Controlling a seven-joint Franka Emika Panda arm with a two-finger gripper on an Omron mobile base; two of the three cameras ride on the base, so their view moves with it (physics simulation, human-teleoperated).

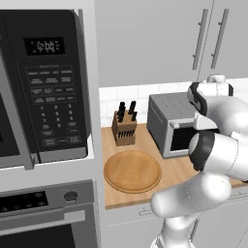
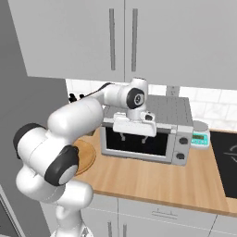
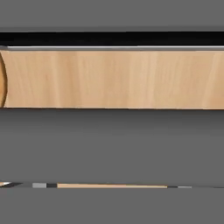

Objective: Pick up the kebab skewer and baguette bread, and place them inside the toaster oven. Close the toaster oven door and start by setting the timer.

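Right base view: spread claw (image 2: 134, 136) before toaster oven (image 2: 172, 121); scale (image 2: 200, 137) beside it

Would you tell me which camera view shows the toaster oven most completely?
The right base view: the toaster oven shows its ribbed top, dark glass front and right-hand knobs, with the gripper before it. The left base view shows its left end, the arm covering the rest.

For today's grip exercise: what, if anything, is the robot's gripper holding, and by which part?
Nothing is held. The gripper hangs open in front of the toaster oven, its fingers apart with nothing between them.
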